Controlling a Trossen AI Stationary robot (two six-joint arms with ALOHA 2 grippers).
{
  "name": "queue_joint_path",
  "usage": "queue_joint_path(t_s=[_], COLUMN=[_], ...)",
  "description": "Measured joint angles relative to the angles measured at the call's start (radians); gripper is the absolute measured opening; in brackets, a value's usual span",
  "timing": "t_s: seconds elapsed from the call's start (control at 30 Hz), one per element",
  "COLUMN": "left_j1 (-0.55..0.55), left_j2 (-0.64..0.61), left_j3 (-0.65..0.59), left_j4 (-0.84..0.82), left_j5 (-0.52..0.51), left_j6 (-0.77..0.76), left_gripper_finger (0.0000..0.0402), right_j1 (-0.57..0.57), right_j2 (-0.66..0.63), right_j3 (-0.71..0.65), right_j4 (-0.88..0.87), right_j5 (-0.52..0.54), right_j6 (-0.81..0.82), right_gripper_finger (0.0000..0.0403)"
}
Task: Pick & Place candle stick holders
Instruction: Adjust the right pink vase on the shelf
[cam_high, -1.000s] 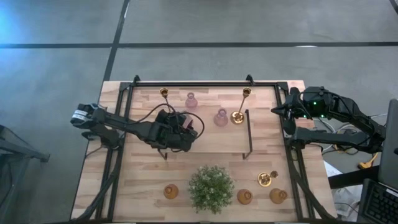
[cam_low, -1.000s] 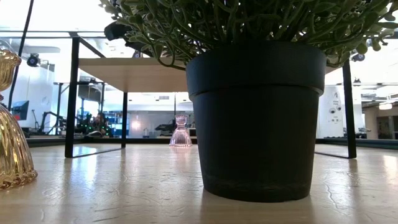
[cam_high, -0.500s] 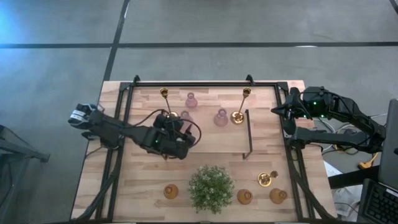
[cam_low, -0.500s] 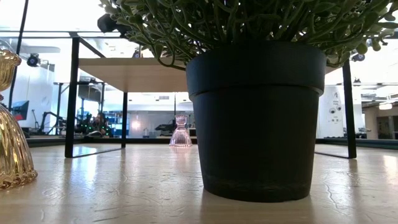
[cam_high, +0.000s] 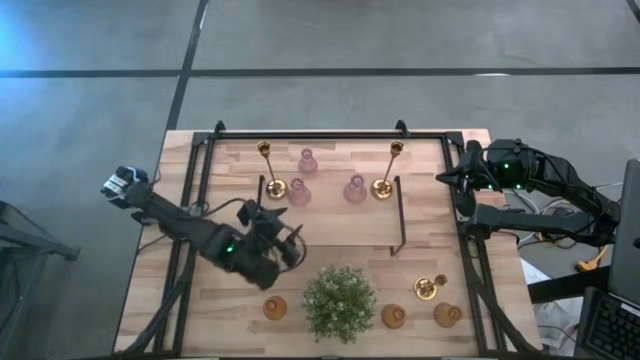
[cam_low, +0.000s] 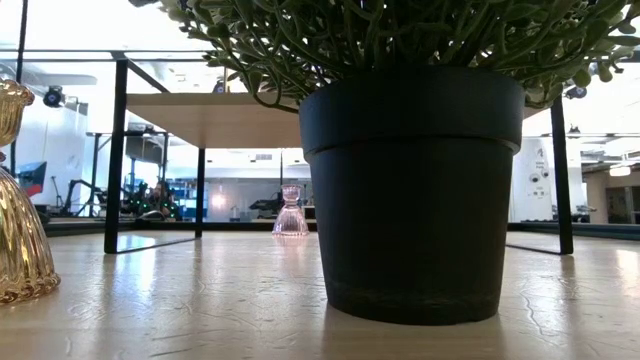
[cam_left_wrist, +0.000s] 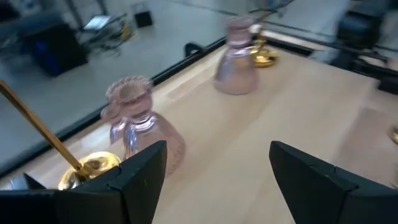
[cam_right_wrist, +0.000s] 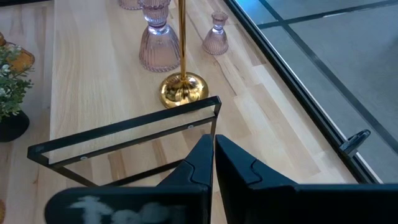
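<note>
Two brass candle stick holders and three pink glass ones stand upright on their bases at the far side. Three amber glass ones and a short brass one stand near the front edge. My left gripper hovers open and empty, nearer than the left pink holder, which shows beyond its fingers. My right gripper is shut and empty, raised at the table's far right.
A bushy green plant in a black pot stands at the front middle. A wooden riser on a black metal frame spans the table's middle. Black rails run along the table's edges.
My left gripper has drawn back from the left pink holder toward the table's near-left and risen a little, staying open. The pink holder and the left brass holder's base, covered by it before, now show and stand in place.
</note>
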Motion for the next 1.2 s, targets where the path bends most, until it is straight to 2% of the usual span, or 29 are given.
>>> queue_joint_path(t_s=[0.17,0.3,0.47,0.63,0.77,0.97,1.13,1.2], left_j1=[-0.105,-0.181,-0.243,-0.246,-0.247,-0.247,-0.247,-0.248], left_j2=[-0.051,-0.094,-0.155,-0.216,-0.280,-0.412,-0.514,-0.539], left_j3=[-0.002,-0.042,-0.129,-0.212,-0.281,-0.357,-0.397,-0.404], left_j4=[-0.030,-0.047,-0.046,-0.056,-0.074,-0.121,-0.131,-0.120], left_j5=[-0.005,-0.053,-0.202,-0.207,-0.166,-0.148,0.053,0.103], left_j6=[0.167,0.233,0.219,0.240,0.277,0.211,0.223,0.216], left_gripper_finger=[0.0280,0.0247,0.0157,0.0057,0.0008,0.0010,0.0004,0.0007], right_j1=[0.000,0.000,0.000,0.000,0.000,0.000,0.000,0.000], right_j2=[0.000,0.000,0.000,0.000,0.000,0.000,0.000,0.000], right_j3=[0.000,0.000,0.000,0.000,0.000,0.000,0.000,0.000], right_j4=[0.000,0.000,0.000,0.000,0.000,0.000,0.000,0.000], right_j5=[0.000,0.000,0.000,0.000,0.000,0.000,0.000,0.000], right_j6=[0.000,0.000,0.000,0.000,0.000,0.000,0.000,0.000], right_gripper_finger=[0.0013,0.0013,0.0013,0.0013,0.0013,0.0013,0.0013,0.0013])
